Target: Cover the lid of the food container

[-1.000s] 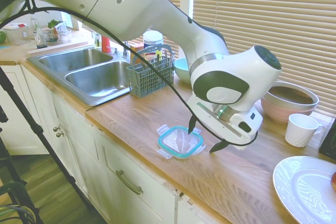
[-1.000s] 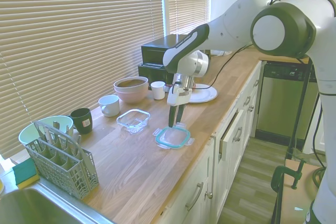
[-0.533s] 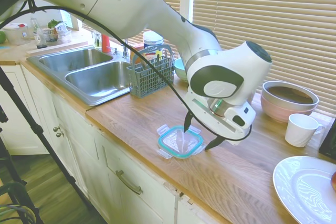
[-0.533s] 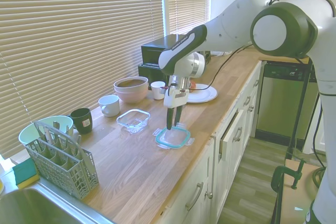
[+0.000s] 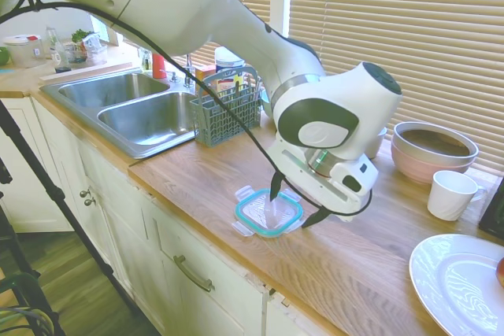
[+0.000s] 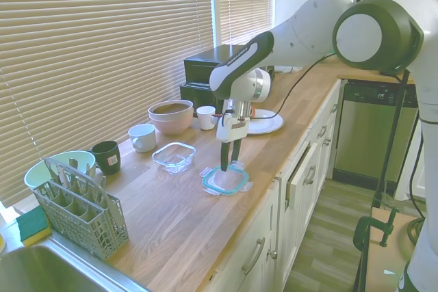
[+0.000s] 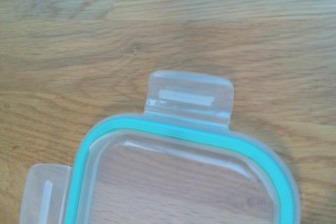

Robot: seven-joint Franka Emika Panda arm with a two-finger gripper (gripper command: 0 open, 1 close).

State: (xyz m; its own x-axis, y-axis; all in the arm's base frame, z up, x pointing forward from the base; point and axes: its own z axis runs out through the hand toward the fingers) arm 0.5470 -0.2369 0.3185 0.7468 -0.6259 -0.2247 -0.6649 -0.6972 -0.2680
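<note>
The lid (image 5: 265,216), clear with a teal rim seal and snap tabs, lies flat on the wooden counter near its front edge. My gripper (image 5: 294,203) hangs open low over it, one finger (image 5: 275,186) above the lid's far side and the other finger (image 5: 315,216) past its right edge, holding nothing. From the other side, the gripper (image 6: 226,163) points straight down at the lid (image 6: 224,180). The food container (image 6: 174,156), a shallow clear dish, stands open on the counter a short way from the lid, towards the window. The wrist view shows two corners of the lid (image 7: 178,171) and two snap tabs (image 7: 189,98).
A grey cutlery basket (image 6: 79,203) and a steel sink (image 5: 134,108) lie along the counter to one side. A pink bowl (image 6: 170,115), white mug (image 6: 142,137), dark mug (image 6: 107,156) and teal bowl (image 6: 55,167) line the window side. A white plate (image 5: 461,281) sits at the other end.
The open gripper has shifted slightly sideways, staying low over the lid. The lid and container have stayed where they were.
</note>
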